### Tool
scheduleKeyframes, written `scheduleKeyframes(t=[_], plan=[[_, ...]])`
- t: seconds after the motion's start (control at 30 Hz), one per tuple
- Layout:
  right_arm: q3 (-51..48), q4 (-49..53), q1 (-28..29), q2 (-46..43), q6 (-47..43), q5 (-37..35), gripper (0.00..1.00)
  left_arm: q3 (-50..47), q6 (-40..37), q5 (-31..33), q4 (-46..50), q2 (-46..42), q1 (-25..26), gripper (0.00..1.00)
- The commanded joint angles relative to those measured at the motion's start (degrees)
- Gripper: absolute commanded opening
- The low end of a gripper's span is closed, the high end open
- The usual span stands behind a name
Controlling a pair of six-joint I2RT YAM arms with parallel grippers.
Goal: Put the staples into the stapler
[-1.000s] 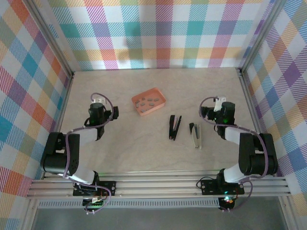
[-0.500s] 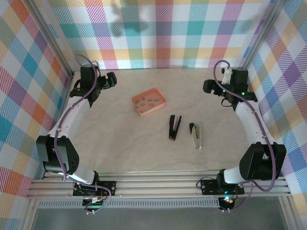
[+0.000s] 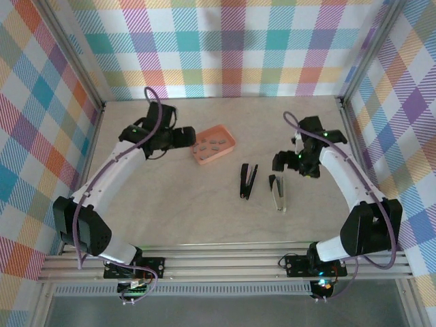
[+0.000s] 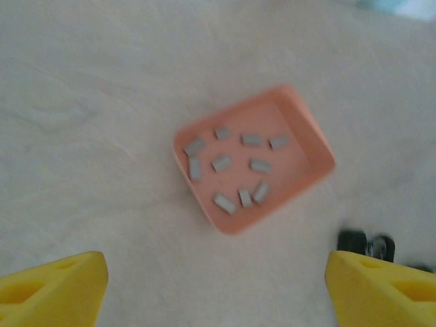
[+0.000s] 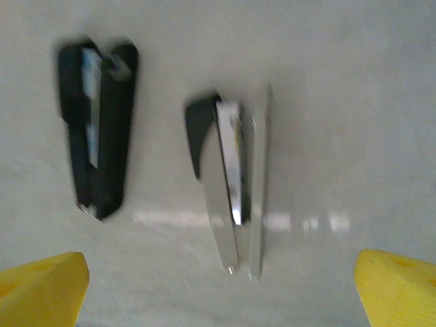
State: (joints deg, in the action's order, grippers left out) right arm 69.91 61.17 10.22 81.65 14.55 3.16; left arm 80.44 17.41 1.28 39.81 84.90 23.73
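Just ahead of the left gripper (image 4: 216,289), which hangs over the counter (image 4: 82,102) with its yellow fingers (image 4: 51,286) spread wide and nothing between them, sits a salmon-orange tray (image 4: 315,134). The staples (image 4: 228,167), about ten small grey strips, lie scattered loose inside it. Below and ahead of the right gripper (image 5: 218,289), likewise wide open and empty, two staplers lie hinged open on the counter. A silver stapler (image 5: 228,177) is nearly centred between its fingers, and a black stapler (image 5: 99,143) lies just beside that, on the side toward the left gripper.
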Motion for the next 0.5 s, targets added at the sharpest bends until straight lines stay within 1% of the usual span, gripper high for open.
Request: scheduleKeyframes(t=[0.0, 0.07, 0.17, 0.27, 0.47], plan=[[-4.3, 5.3, 0.1, -2.1, 4.0, -2.9, 0.99, -3.4, 1.4, 1.6, 3.4, -1.6, 3.1, 0.82], [-5.0, 4.2, 0.3, -1.4, 4.8, -2.4, 0.99, -4.6, 1.4, 2.3, 2.8, -1.2, 4.6, 0.81], [-5.5, 2.1, 0.6, 0.0, 4.3, -0.1, 0.92, -5.2, 1.8, 2.2, 1.9, 0.1, 5.2, 0.78], [-6.2, -1.0, 1.2, 2.0, 2.7, 0.1, 0.89, -5.7, 2.2, 1.6, 0.4, 1.2, 5.3, 0.78], [-3.4, -4.3, 2.9, 9.3, 0.5, 0.3, 0.85, -5.2, 2.4, 2.1, -0.9, 3.4, 5.4, 0.77]])
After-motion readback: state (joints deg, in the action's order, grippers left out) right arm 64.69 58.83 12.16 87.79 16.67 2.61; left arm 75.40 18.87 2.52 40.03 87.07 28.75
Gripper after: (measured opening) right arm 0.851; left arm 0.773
